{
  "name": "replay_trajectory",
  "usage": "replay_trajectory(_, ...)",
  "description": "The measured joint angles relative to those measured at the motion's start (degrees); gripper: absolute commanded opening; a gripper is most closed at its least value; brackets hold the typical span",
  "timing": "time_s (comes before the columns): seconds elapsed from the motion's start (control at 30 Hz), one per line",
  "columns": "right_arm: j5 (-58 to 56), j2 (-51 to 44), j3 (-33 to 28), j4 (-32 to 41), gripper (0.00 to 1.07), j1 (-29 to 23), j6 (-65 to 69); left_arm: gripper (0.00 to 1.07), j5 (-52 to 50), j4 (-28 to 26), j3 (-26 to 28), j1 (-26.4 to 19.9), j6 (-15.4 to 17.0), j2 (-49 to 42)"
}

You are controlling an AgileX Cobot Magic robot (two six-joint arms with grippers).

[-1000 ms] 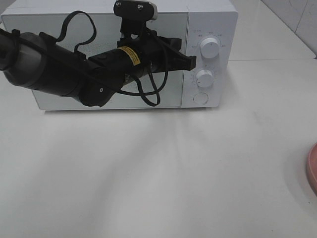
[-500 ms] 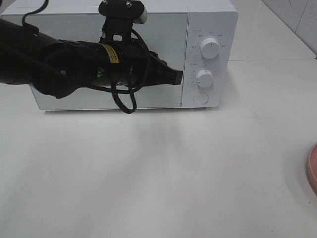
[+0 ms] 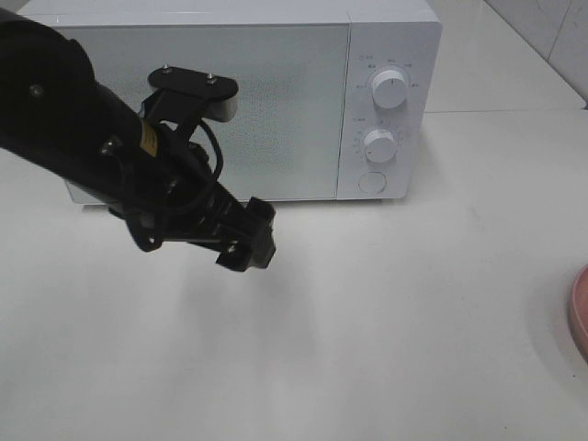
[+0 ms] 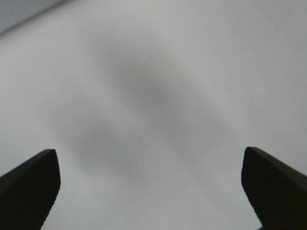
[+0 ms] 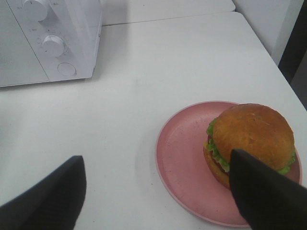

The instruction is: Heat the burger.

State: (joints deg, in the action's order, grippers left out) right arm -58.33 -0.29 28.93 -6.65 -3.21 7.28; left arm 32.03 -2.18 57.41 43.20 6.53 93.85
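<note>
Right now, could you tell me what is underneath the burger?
The burger sits on a round pink plate, toward one side of it, and the plate rests on the white table. The plate surface directly beneath the burger is covered.

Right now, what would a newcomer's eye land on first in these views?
The big black left arm, its open pincer hanging over the bare table in front of the shut white microwave. Next, in the right wrist view, the burger sitting toward one side of its pink plate, with the right pincer open above it.
</note>
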Motion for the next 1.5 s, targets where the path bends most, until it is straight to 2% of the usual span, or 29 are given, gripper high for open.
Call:
replay_trajectory(0.07,0.00,0.00,0.00,0.00,0.76,0.00,0.00,0.98,2.12,0.00,0.00,0.00,0.00,-0.52)
replay_trajectory(0.13,0.00,0.00,0.00,0.00,0.76,0.00,0.00,0.98,9.85,-0.06,0.00,-0.86,0.00,-2.41)
replay_trajectory(0.23,0.00,0.00,0.00,0.00,0.76,0.00,0.00,0.98,11.06,-0.06,0.00,-1.43,0.00,-2.75)
replay_trajectory(0.3,0.00,0.00,0.00,0.00,0.76,0.00,0.00,0.98,14.61,-0.06,0.00,-4.64,-0.23,-3.61)
replay_trajectory(0.33,0.00,0.00,0.00,0.00,0.76,0.00,0.00,0.98,14.61,-0.06,0.00,-4.64,-0.23,-3.61)
replay_trajectory(0.37,0.00,0.00,0.00,0.00,0.76,0.00,0.00,0.98,16.56,-0.29,0.00,-7.10,-0.80,-4.01)
replay_trajectory(0.4,0.00,0.00,0.00,0.00,0.76,0.00,0.00,0.98,16.56,-0.29,0.00,-7.10,-0.80,-4.01)
replay_trajectory(0.47,0.00,0.00,0.00,0.00,0.76,0.00,0.00,0.98,20.11,-1.66,0.00,-13.18,-3.32,-4.93)
replay_trajectory(0.5,0.00,0.00,0.00,0.00,0.76,0.00,0.00,0.98,20.11,-1.66,0.00,-13.18,-3.32,-4.93)
replay_trajectory(0.57,0.00,0.00,0.00,0.00,0.76,0.00,0.00,0.98,22.00,-2.86,-0.11,-18.05,-5.44,-5.84)
replay_trajectory(0.6,0.00,0.00,0.00,0.00,0.76,0.00,0.00,0.98,22.00,-2.86,-0.11,-18.05,-5.44,-5.84)
replay_trajectory(0.67,0.00,0.00,0.00,0.00,0.76,0.00,0.00,0.98,23.26,-3.38,-1.20,-23.32,-6.99,-7.39)
replay_trajectory(0.7,0.00,0.00,0.00,0.00,0.76,0.00,0.00,0.98,23.26,-3.38,-1.20,-23.32,-6.99,-7.39)
replay_trajectory(0.73,0.00,0.00,0.00,0.00,0.76,0.00,0.00,0.98,23.95,-3.55,-2.69,-26.87,-7.73,-8.59)
replay_trajectory(0.77,0.00,0.00,0.00,0.00,0.76,0.00,0.00,0.98,23.95,-3.55,-2.69,-26.87,-7.73,-8.59)
replay_trajectory(0.83,0.00,0.00,0.00,0.00,0.76,0.00,0.00,0.98,24.47,-3.61,-5.39,-32.49,-8.54,-10.89)
replay_trajectory(0.87,0.00,0.00,0.00,0.00,0.76,0.00,0.00,0.98,24.47,-3.61,-5.39,-32.49,-8.54,-10.89)
replay_trajectory(0.93,0.00,0.00,0.00,0.00,0.76,0.00,0.00,0.98,24.75,-4.07,-8.19,-36.78,-9.00,-13.92)
replay_trajectory(0.97,0.00,0.00,0.00,0.00,0.76,0.00,0.00,0.98,24.75,-4.07,-8.19,-36.78,-9.00,-13.92)
replay_trajectory(1.03,0.00,0.00,0.00,0.00,0.76,0.00,0.00,0.98,25.04,-4.35,-11.00,-39.94,-9.00,-17.65)
replay_trajectory(1.13,0.00,0.00,0.00,0.00,0.76,0.00,0.00,0.98,25.21,-4.53,-11.75,-40.74,-9.00,-18.79)
replay_trajectory(1.2,0.00,0.00,0.00,0.00,0.76,0.00,0.00,0.98,25.78,-4.47,-15.18,-42.00,-9.00,-25.10)
replay_trajectory(1.3,0.00,0.00,0.00,0.00,0.76,0.00,0.00,0.98,25.95,-4.53,-17.02,-42.00,-9.00,-28.19)
replay_trajectory(1.43,0.00,0.00,0.00,0.00,0.76,0.00,0.00,0.98,26.07,-4.53,-20.57,-42.00,-9.05,-35.64)
replay_trajectory(1.47,0.00,0.00,0.00,0.00,0.76,0.00,0.00,0.98,26.13,-4.30,-22.40,-42.00,-9.05,-39.94)
replay_trajectory(1.5,0.00,0.00,0.00,0.00,0.76,0.00,0.00,0.98,26.13,-4.30,-22.40,-42.00,-9.05,-39.94)
